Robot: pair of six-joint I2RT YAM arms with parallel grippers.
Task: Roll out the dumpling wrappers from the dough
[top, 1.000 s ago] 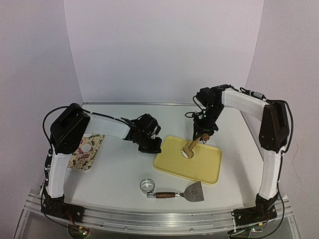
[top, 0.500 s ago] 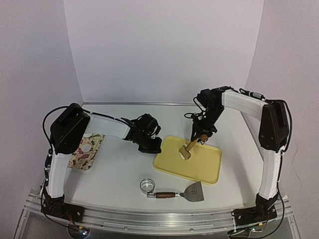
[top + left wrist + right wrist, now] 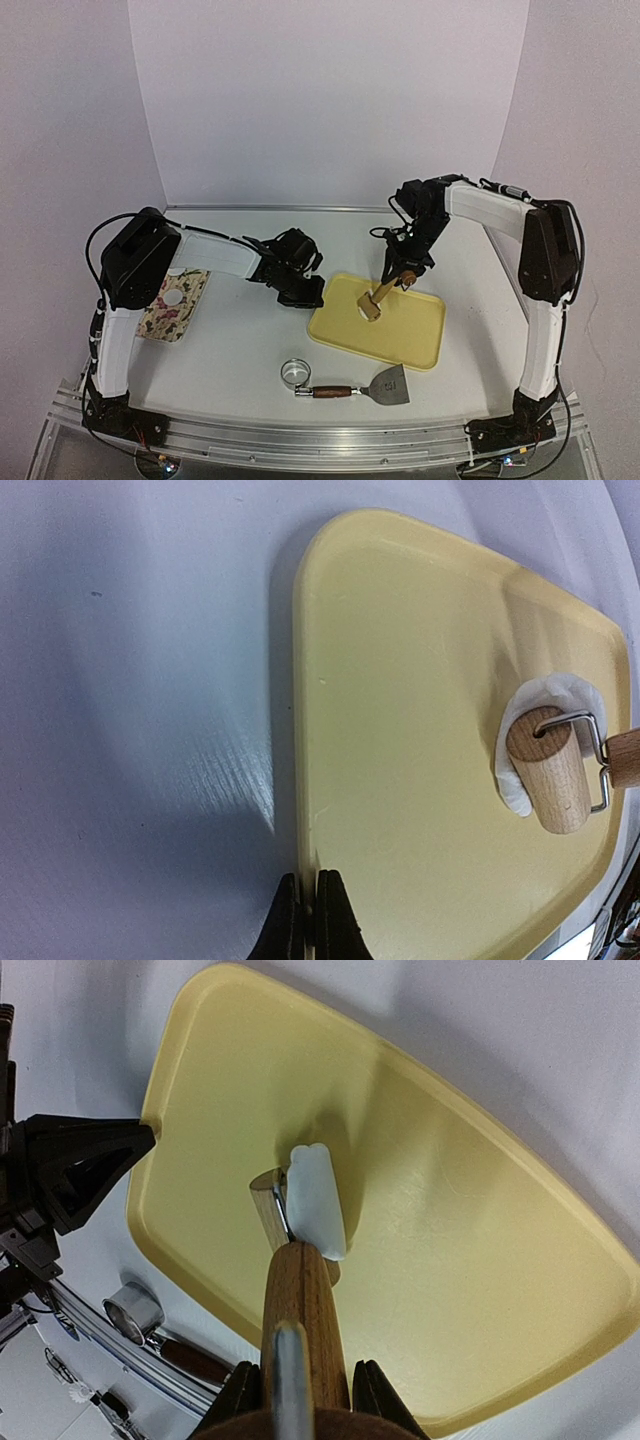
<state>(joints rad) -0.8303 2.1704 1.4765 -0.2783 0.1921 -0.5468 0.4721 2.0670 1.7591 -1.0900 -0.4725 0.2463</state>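
- Gripping the wooden handle of a small roller (image 3: 548, 775), the right pincer (image 3: 300, 1400) has its jaws part-open around the handle, one finger on each side.
- The roller's wooden drum rests on a dumpling wrapper (image 3: 512, 770), a thin white piece of dough that shows around the drum's end and side.
- That wrapper lies on the floor of a yellow tray (image 3: 400, 730), near the tray's far left part as seen from above, and the roller handle slopes up and back from it to the right pincer.
- The left pincer (image 3: 308, 925) is closed, its two fingertips pressed together right at the tray's left rim; whether the rim is pinched between them cannot be told.
- The tray sits on the bench (image 3: 240, 340), right of centre.
- A white disc (image 3: 172, 297) lies on a floral-patterned board (image 3: 185, 312) at the bench's left side, beside the left arm's base.
- A shiny metal ring cutter (image 3: 295, 373) stands near the front edge of the bench.
- Just beside the ring lies a scraper (image 3: 388, 385) with a wooden handle, its blade near the tray's front rim.
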